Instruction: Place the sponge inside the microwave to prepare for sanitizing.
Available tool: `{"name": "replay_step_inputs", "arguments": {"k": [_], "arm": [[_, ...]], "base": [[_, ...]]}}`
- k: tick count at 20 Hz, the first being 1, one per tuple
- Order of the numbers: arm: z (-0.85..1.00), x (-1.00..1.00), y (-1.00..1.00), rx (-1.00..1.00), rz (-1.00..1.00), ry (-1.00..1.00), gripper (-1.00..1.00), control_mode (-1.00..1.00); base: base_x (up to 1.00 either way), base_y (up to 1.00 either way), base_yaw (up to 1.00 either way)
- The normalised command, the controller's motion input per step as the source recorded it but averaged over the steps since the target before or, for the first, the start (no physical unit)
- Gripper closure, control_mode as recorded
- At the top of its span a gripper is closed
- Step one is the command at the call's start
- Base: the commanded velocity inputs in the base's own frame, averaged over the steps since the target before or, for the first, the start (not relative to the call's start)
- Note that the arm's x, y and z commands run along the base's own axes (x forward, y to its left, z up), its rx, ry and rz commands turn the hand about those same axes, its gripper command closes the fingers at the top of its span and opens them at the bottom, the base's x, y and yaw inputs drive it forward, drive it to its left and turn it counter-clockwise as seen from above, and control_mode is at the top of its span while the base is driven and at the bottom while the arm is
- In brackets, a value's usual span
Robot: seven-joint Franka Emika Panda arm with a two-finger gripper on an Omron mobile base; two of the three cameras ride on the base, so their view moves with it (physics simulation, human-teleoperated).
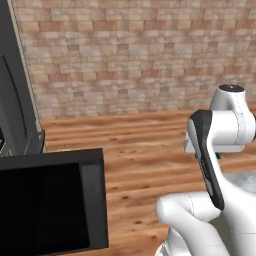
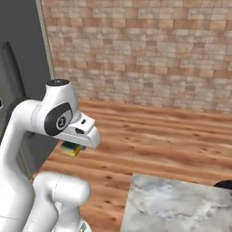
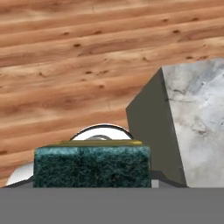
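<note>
Holding tight, the hand (image 2: 74, 146) grips the one sponge (image 3: 92, 166), which sits right between its fingers with the dark green side showing. It hangs up in the air over the wooden floor (image 2: 149, 140), well to the right of the one black microwave (image 1: 50, 205). One grey stone counter (image 2: 176, 206) stands near it, just to its right.

Both base views face the brick wall (image 1: 140, 50) over wood floor (image 2: 158, 136); hand view looks seemingly floorward, close.
</note>
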Motion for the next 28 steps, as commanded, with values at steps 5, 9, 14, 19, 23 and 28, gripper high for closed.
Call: {"name": "replay_step_inputs", "arguments": {"k": [5,9,14,19,23,28], "arm": [[0.00,0.00,0.00,0.00,0.00,0.00,1.00,1.00],[0.00,0.00,0.00,0.00,0.00,0.00,1.00,1.00],[0.00,0.00,0.00,0.00,0.00,0.00,1.00,1.00],[0.00,0.00,0.00,0.00,0.00,0.00,1.00,1.00],[0.00,0.00,0.00,0.00,0.00,0.00,1.00,1.00],[0.00,0.00,0.00,0.00,0.00,0.00,1.00,1.00]], "base": [[0.86,-0.03,0.04],[0.98,-0.23,0.03],[0.92,-0.28,0.03],[0.88,-0.20,0.03],[0.54,-0.03,0.17],[0.67,0.00,0.20]]}}
